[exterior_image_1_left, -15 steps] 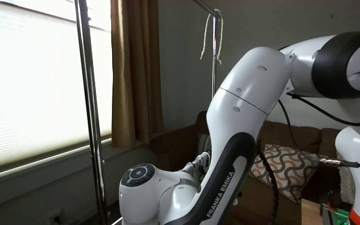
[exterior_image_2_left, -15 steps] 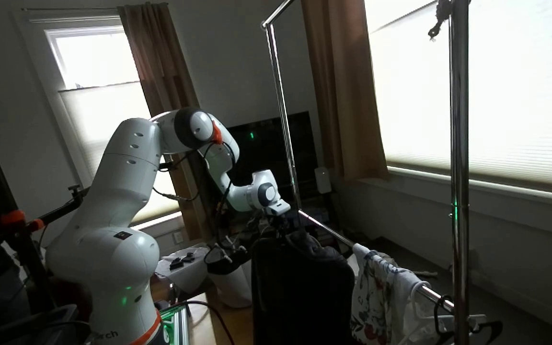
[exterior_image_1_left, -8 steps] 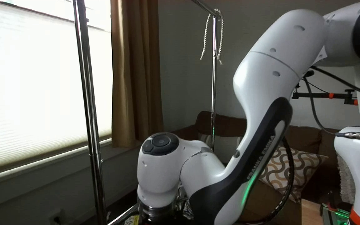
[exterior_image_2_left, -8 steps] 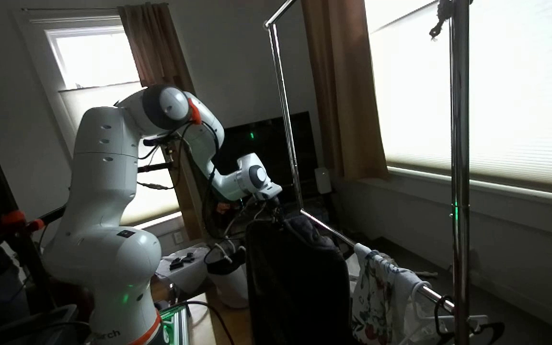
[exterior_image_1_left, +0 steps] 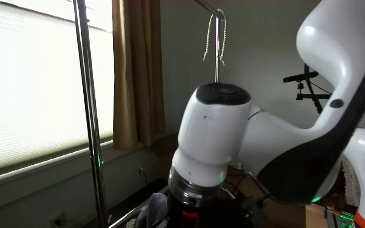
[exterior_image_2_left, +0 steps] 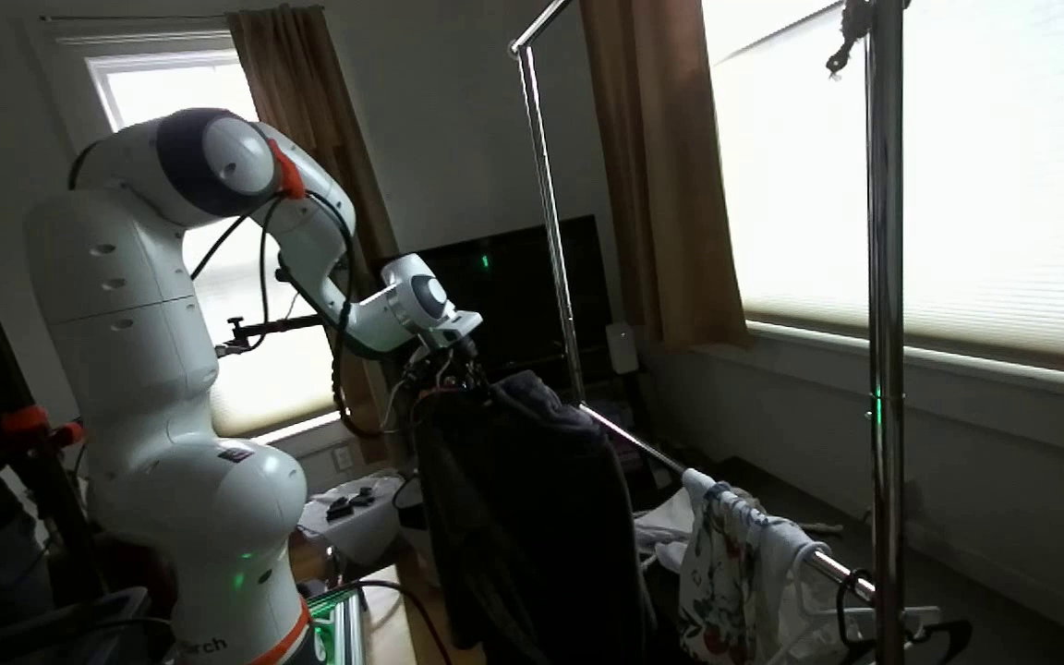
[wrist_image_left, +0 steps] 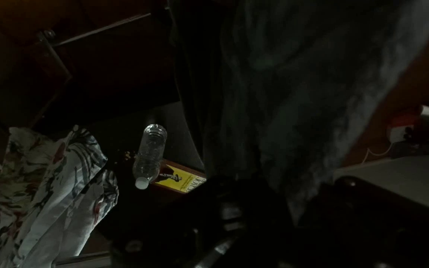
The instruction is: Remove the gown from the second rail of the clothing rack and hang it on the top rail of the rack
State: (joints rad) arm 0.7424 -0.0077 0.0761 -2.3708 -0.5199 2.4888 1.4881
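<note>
The gown is a dark garment with a grey, fuzzy upper part. It hangs below my gripper (exterior_image_2_left: 472, 377) in an exterior view (exterior_image_2_left: 532, 517), on the robot's side of the second rail (exterior_image_2_left: 634, 440). Its grey part also shows in an exterior view (exterior_image_1_left: 157, 205). In the wrist view the gown (wrist_image_left: 292, 93) narrows in between the dark jaws (wrist_image_left: 270, 197), which are shut on it. A thin hook (exterior_image_1_left: 143, 174) sticks up beyond the gown; I cannot tell whether it belongs to its hanger. The top rail (exterior_image_2_left: 541, 23) shows in both exterior views (exterior_image_1_left: 205, 6).
A floral cloth (exterior_image_2_left: 721, 573) and black hangers (exterior_image_2_left: 853, 614) hang on the second rail. Chrome posts (exterior_image_2_left: 885, 305) hold the rack, and a rope (exterior_image_1_left: 208, 38) hangs from its top corner. A bottle (wrist_image_left: 150, 156) and a yellow book (wrist_image_left: 183, 180) lie below.
My gripper and the gown have moved up and back toward the robot's base, away from the second rail. The arm has folded back and the gown swings along with it.
</note>
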